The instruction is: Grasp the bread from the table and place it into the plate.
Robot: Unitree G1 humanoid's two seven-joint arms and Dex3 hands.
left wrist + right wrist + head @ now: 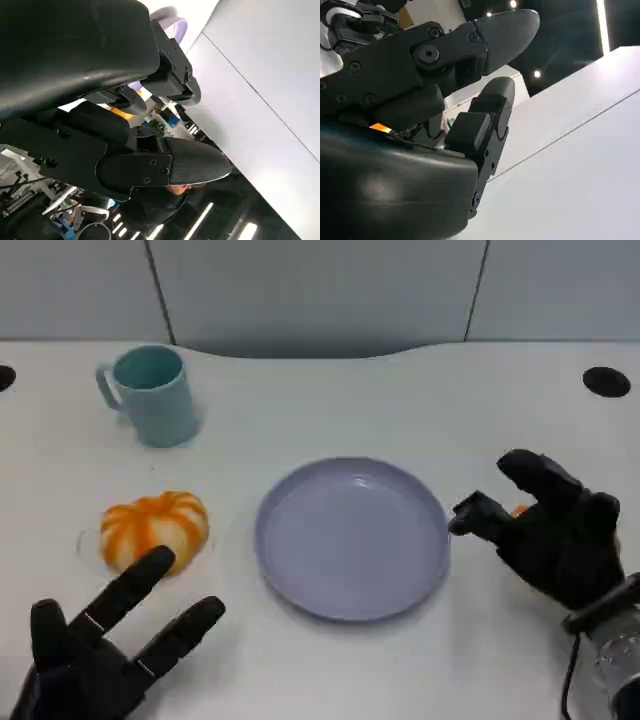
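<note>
The bread (154, 529) sits left of the plate (352, 538), just past my left hand (100, 650) — fingers spread, holding nothing. Looks soft and light, so I'd cup its sides gently. My right hand (550, 530) — holding nothing either.

Setting: office or lab workspace. Evidence: white desk (330, 660) with black cable holes (606, 381) at its back corners; grey partition panels (320, 285) behind; ceiling strip lights (603, 20).
</note>
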